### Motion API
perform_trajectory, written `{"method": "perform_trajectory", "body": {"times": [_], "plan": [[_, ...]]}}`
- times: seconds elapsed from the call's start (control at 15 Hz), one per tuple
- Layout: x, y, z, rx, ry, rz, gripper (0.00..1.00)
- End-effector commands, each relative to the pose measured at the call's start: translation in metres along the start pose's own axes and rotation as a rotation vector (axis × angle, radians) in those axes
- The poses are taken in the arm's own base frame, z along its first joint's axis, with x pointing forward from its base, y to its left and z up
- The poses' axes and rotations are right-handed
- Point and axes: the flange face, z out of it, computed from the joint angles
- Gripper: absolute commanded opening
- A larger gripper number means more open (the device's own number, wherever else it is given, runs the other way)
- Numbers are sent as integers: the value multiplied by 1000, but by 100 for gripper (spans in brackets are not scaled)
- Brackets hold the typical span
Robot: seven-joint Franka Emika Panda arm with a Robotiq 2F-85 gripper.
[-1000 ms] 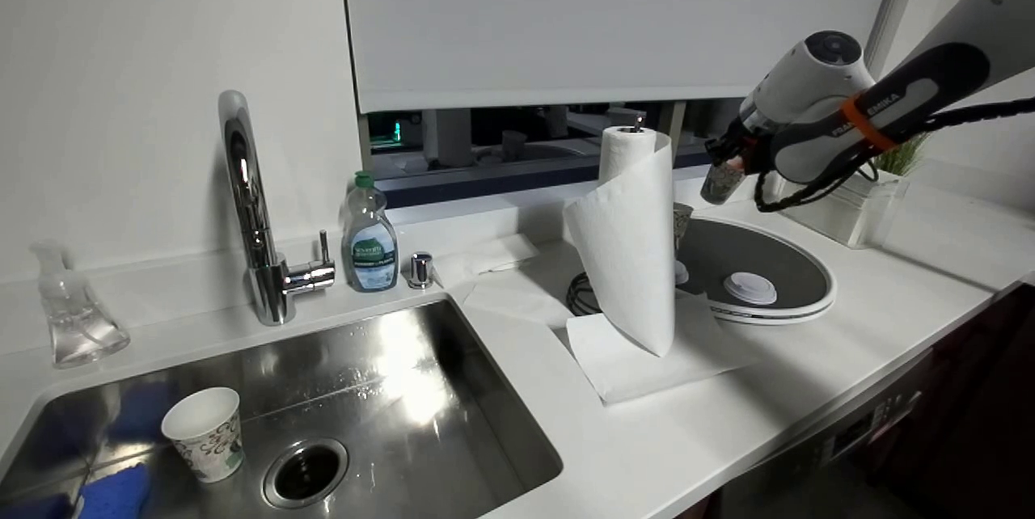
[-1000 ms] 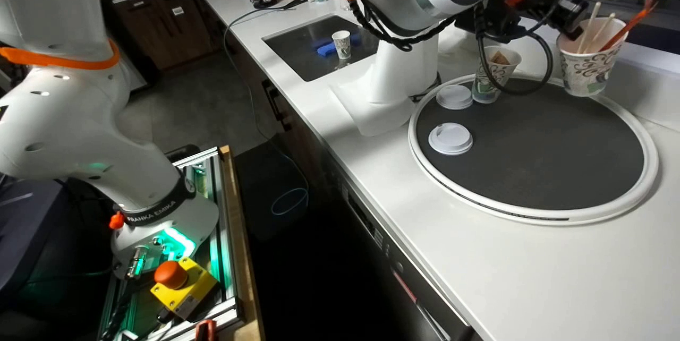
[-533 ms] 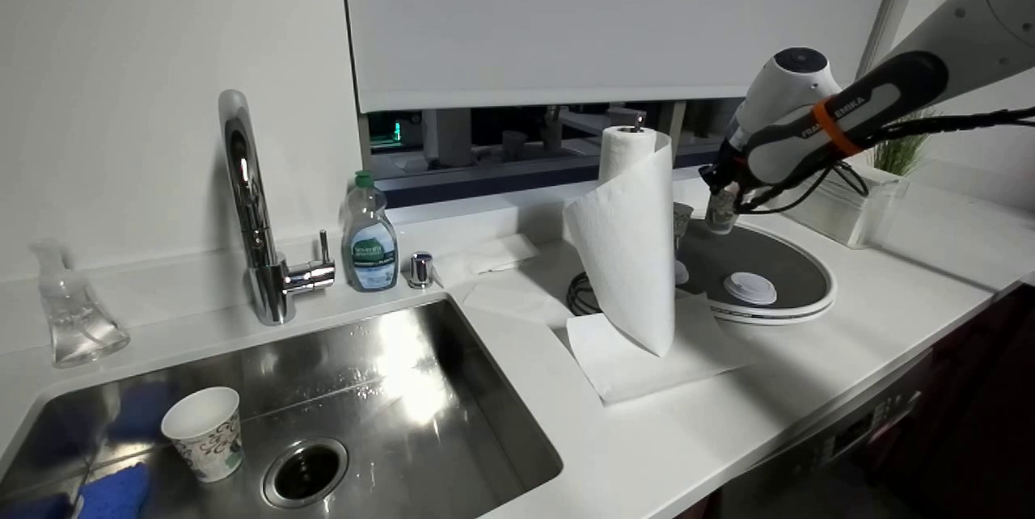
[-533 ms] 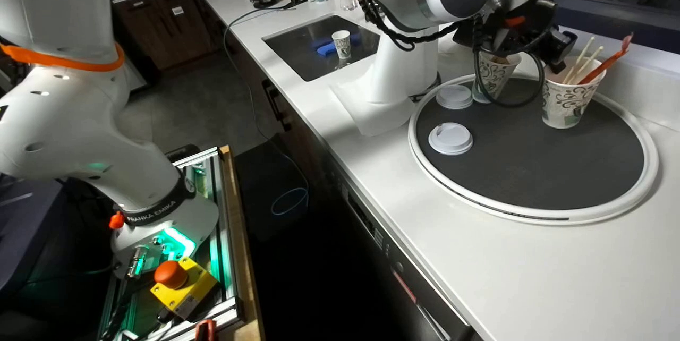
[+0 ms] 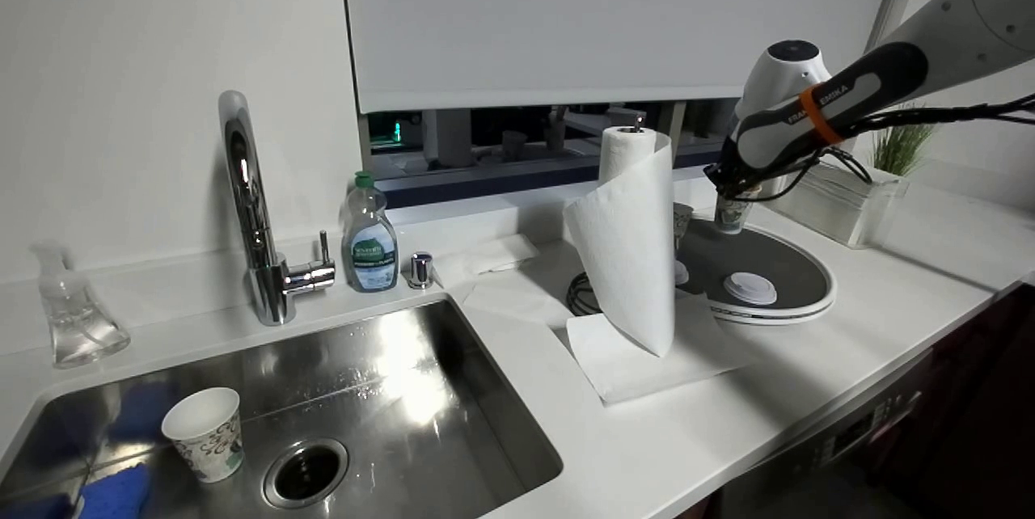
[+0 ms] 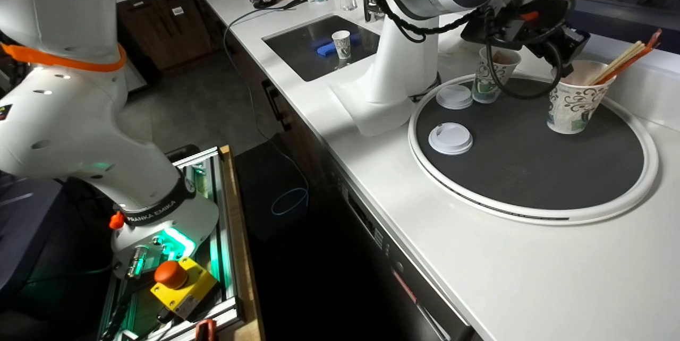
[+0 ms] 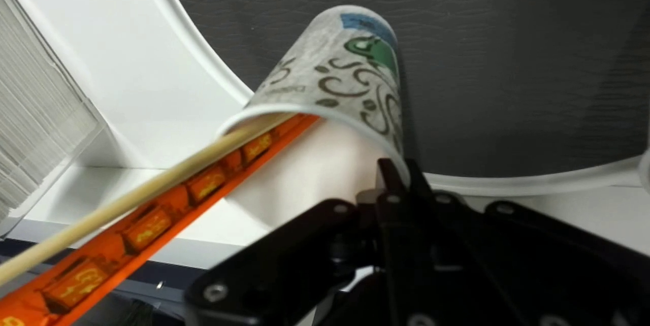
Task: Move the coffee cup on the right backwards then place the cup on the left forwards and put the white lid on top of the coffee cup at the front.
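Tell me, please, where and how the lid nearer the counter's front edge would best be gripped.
Probably by its raised top, from straight above, jaws either side: the lid lies flat and low on the disc, leaving little for a side grip. The gripper, holding a cup by its rim, would have to let go first.

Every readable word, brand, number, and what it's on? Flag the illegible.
"FRANKA EMIKA": black ring low on the white robot arm.
"FRAN", "EMIKA": dark arm casing, split by an orange strap.
"SEVENTH", probably: clear plastic bottle with green cap; rest blurred.
Too blurred: lettering on the orange wrapper; print on the swirl-patterned white paper cup.
Too small: white sticker on brown wooden cabinet; marks on dark appliance front.
Numbers: none.
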Motion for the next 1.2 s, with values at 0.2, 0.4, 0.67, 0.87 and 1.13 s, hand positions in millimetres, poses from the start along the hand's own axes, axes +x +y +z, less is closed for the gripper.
{"method": "perform_trajectory", "body": {"times": [0.2,0.4,0.67,0.87,1.13], "plan": [[2,-13,22,41,-28,55,1],[1,-14,27,52,-48,82,31],[5,-10,25,51,-41,101,59],[13,3,2,38,-14,120,81],[22,25,-45,-20,7,132,100]]}}
